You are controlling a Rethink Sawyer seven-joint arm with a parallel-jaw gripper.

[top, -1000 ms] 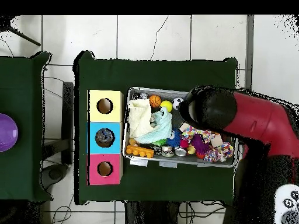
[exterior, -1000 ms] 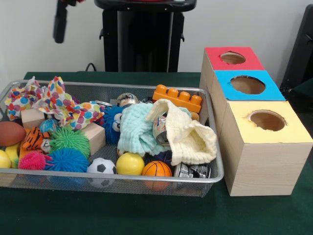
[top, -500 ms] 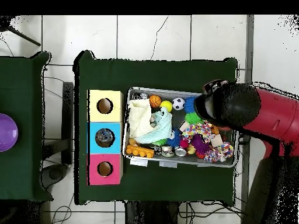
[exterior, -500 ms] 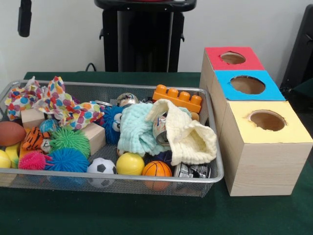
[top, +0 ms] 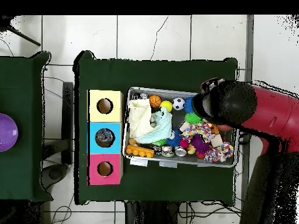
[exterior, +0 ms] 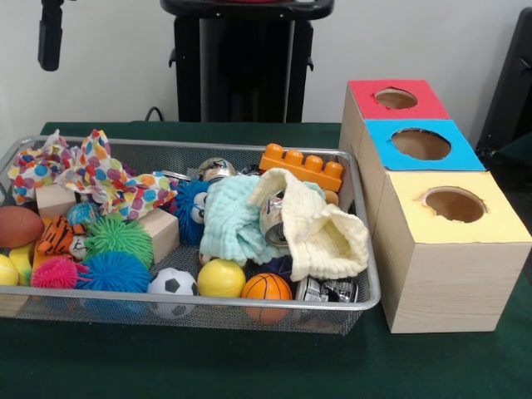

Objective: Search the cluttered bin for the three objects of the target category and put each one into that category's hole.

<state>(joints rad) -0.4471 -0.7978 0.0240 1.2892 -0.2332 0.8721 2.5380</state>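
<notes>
A wire mesh bin (exterior: 208, 302) holds a jumble of toys. Along its front lie a soccer ball (exterior: 173, 283), a yellow ball (exterior: 221, 278) and a small basketball (exterior: 267, 287). A brown football (exterior: 18, 226) sits at the left edge. A mint cloth (exterior: 233, 220) and a cream cloth (exterior: 332, 239) drape over a metal can (exterior: 273, 218). Three wooden boxes with holes stand beside the bin: red (exterior: 364, 90), blue (exterior: 381, 137) and yellow (exterior: 416, 220). My gripper (exterior: 50, 37) hangs high above the bin's left end, showing only as a dark shape. From overhead the arm (top: 226, 104) hides that end.
Also in the bin: green (exterior: 119, 237), blue (exterior: 115, 271) and pink (exterior: 56, 273) spiky balls, a polka-dot cloth (exterior: 100, 179), an orange brick (exterior: 302, 166) and a wooden block (exterior: 158, 231). A purple bowl (top: 7, 132) sits on a side table.
The gripper has swung from over the bin's middle-left toward its far left end, then eased back slightly. Nothing in the bin has moved.
</notes>
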